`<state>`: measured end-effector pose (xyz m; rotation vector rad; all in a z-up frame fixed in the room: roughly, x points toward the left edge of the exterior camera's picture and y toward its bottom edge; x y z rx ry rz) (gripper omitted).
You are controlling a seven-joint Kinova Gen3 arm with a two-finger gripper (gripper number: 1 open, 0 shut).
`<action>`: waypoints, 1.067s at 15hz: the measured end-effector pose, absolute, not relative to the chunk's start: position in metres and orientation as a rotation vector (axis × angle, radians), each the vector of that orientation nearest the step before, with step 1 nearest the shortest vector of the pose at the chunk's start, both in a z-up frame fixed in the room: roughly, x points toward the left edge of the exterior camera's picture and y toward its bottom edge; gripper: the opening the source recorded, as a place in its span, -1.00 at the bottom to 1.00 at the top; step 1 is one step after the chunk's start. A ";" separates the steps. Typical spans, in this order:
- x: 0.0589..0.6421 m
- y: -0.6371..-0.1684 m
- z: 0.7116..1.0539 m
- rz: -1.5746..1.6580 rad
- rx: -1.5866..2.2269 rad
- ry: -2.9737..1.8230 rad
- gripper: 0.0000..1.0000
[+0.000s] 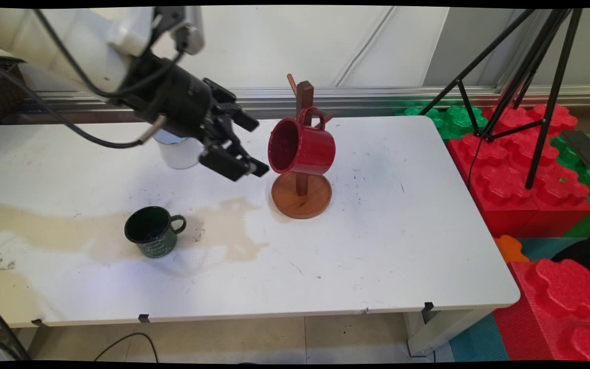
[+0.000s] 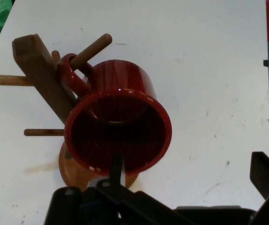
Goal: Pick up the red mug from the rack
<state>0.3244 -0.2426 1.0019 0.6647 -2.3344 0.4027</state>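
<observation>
A red mug (image 1: 302, 147) hangs by its handle from a peg of the wooden mug tree (image 1: 301, 197), tilted with its mouth toward the left. My gripper (image 1: 255, 147) is open just left of that mouth, its tips close to the rim, with nothing between the fingers. In the hand view the red mug (image 2: 118, 129) faces me mouth-on, hooked on a peg of the mug tree (image 2: 40, 77). One thin finger (image 2: 116, 169) overlaps the mug's lower rim; the other finger (image 2: 265, 173) stands far off at the right. The gripper (image 2: 190, 180) holds nothing.
A dark green mug (image 1: 153, 238) stands upright on the table (image 1: 377, 246) at the front left, beside the arm's brownish shadow (image 1: 223, 225). A white mug (image 1: 180, 151) is partly hidden behind the arm. Red and green foam blocks (image 1: 525, 174) and a black tripod (image 1: 530, 77) stand right of the table.
</observation>
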 end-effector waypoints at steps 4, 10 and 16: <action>0.307 -0.253 0.985 0.399 0.711 -2.320 1.00; 0.282 -0.270 0.959 0.401 0.772 -2.295 1.00; 0.263 -0.276 0.940 0.419 0.815 -2.264 1.00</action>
